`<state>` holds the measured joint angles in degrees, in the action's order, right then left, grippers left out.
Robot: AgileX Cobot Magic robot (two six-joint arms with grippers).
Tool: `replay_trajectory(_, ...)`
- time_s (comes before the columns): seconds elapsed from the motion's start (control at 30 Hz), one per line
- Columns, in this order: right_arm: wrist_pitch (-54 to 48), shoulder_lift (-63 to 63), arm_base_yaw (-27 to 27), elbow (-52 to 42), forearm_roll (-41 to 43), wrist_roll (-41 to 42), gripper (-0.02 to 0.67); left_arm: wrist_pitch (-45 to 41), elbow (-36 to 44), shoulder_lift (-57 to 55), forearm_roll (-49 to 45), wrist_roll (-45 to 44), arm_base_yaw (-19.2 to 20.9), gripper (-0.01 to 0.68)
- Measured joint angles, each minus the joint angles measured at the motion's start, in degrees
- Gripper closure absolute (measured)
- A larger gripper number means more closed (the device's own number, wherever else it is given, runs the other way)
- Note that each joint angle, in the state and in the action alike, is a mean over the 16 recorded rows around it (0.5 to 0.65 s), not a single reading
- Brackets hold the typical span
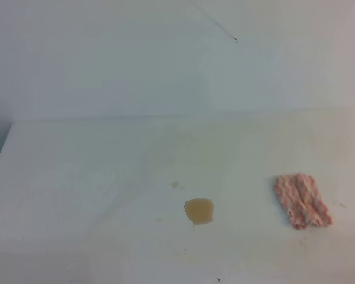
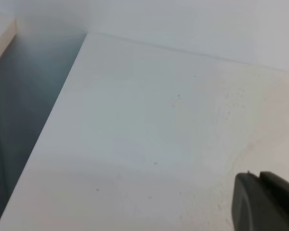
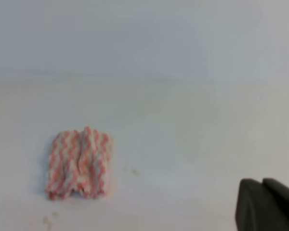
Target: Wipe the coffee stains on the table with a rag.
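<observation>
Only gripper tips visible, rag (image 1: 302,200) flat, coffee stains (image 1: 199,210) well apart

A bare test bench, seemingly in a lab, is showing here: a plain white counter (image 1: 77,177) is butting against a blank white wall (image 1: 136,59), carrying only a staged spill and cloth.

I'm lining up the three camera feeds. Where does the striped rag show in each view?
Exterior high: rag lower right, right of the coffee stains.
Left wrist: not in view.
Right wrist: lower left.
Shared landmark: the white table.
</observation>
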<state>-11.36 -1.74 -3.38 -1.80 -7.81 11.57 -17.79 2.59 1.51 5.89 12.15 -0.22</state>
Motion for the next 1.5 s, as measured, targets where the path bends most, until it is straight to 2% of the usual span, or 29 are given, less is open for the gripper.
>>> replay_trajectory(0.17,8.32,0.0,0.0,-0.03,-0.87,1.2,0.653,-0.12,0.0,0.0,0.0,0.0,0.0,0.674)
replay_trajectory(0.53,34.43,0.01,0.0,0.19,-1.13,3.3,0.652,-0.12,0.0,0.0,0.0,0.0,0.0,0.674)
replay_trajectory(0.7,38.41,0.11,0.0,2.02,-1.06,2.03,0.652,0.0,0.0,0.0,0.0,0.0,0.0,0.674)
replay_trajectory(0.87,33.14,1.38,0.0,6.11,-1.17,0.6,0.653,0.0,0.0,0.0,0.0,0.0,0.0,0.674)
replay_trajectory(1.07,16.45,7.15,0.0,14.31,-2.16,-0.11,0.653,0.0,0.0,0.0,0.0,0.0,0.0,0.674)
replay_trajectory(1.27,0.02,18.72,0.0,24.59,-5.12,0.75,0.653,-0.06,0.0,0.0,0.0,0.0,0.0,0.674)
replay_trajectory(1.5,-14.98,35.0,0.0,36.31,-14.14,4.97,0.653,-0.12,0.0,0.0,0.0,0.0,0.0,0.673)
